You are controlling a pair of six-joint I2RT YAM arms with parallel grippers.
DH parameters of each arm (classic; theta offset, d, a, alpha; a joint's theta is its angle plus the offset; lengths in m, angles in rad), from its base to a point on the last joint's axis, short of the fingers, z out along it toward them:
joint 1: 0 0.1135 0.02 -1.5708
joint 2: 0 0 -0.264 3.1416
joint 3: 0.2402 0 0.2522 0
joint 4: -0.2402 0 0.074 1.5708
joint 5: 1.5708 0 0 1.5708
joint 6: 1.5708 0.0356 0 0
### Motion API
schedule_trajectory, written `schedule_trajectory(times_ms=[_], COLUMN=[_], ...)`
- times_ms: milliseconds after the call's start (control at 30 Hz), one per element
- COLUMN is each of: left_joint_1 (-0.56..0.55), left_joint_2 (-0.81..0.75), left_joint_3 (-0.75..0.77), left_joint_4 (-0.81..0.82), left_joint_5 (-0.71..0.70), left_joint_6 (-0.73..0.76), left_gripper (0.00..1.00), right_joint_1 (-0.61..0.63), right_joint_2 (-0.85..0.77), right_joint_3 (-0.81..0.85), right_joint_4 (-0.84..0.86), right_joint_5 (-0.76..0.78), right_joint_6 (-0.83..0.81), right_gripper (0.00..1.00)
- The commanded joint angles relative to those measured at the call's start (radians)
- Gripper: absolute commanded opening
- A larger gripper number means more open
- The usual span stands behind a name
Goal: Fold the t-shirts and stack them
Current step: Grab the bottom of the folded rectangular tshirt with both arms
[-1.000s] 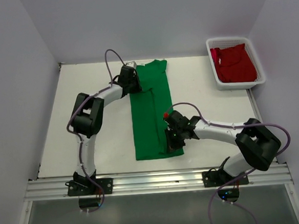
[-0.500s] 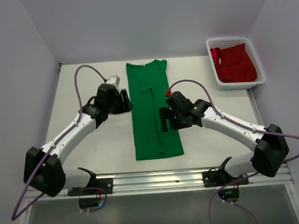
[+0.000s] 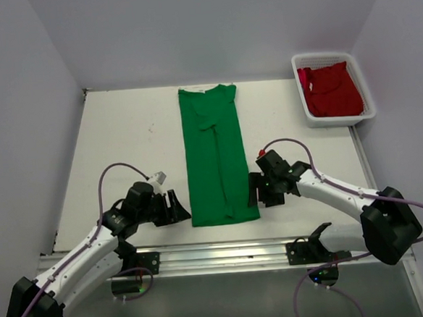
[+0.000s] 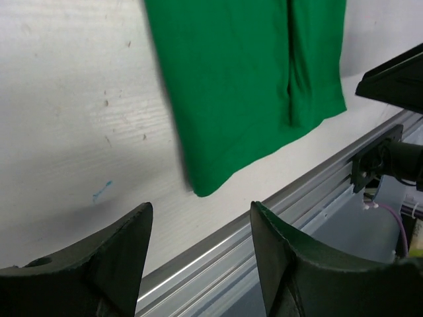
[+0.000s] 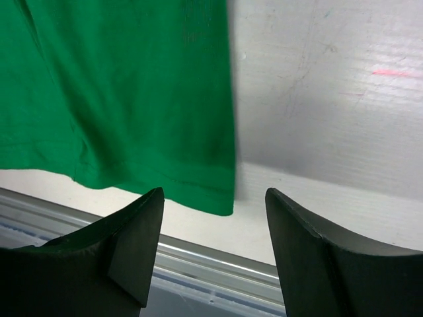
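Now the left arm (image 3: 80, 258) and right arm (image 3: 337, 191) stretch low over the surface (image 3: 123, 143), elbows bent, the left claw (image 3: 177, 206) and right claw (image 3: 255, 190) each spread apart and empty beside a near corner of the green t-shirt (image 3: 215, 158), a long folded strip, while the red t-shirt (image 3: 330, 88) lies in the basket (image 3: 332, 119).

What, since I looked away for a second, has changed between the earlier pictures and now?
Both grippers let go of the green t-shirt and opened. The left gripper swung from the shirt's far left corner to beside its near left corner. The right gripper came off the near right edge and now sits just right of it. The green t-shirt remains a long folded strip, and the red t-shirt remains in the white basket.
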State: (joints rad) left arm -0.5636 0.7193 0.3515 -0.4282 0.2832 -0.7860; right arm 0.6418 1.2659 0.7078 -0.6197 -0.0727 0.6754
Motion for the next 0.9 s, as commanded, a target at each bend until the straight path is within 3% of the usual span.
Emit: schedule_trajectory(times_ms=[0, 300, 667, 767, 800, 867], left_joint_1=[-0.002, -0.002, -0.019, -0.032, -0.035, -0.042], left_joint_2=[0.005, 0.072, 0.258, 0.317, 0.331, 0.367], left_joint_3=[-0.113, -0.235, -0.252, -0.247, -0.246, -0.246], left_joint_4=[0.119, 0.261, 0.411, 0.482, 0.494, 0.528], left_joint_5=[0.122, 0.134, 0.099, 0.085, 0.08, 0.076], left_joint_6=[-0.084, -0.124, -0.153, -0.157, -0.16, -0.16], left_gripper=[0.65, 0.65, 0.62, 0.51, 0.39, 0.28], right_joint_1=[-0.013, -0.027, -0.025, -0.024, -0.025, -0.025], right_joint_2=[-0.033, -0.033, -0.04, -0.045, -0.045, -0.048], right_joint_3=[-0.051, -0.172, -0.234, -0.234, -0.232, -0.231], right_joint_4=[0.089, 0.186, 0.244, 0.242, 0.239, 0.233], right_joint_5=[-0.081, -0.139, -0.156, -0.153, -0.15, -0.145], right_joint_6=[0.05, 0.139, 0.188, 0.188, 0.188, 0.185], right_gripper=[0.66, 0.57, 0.39, 0.28, 0.23, 0.18])
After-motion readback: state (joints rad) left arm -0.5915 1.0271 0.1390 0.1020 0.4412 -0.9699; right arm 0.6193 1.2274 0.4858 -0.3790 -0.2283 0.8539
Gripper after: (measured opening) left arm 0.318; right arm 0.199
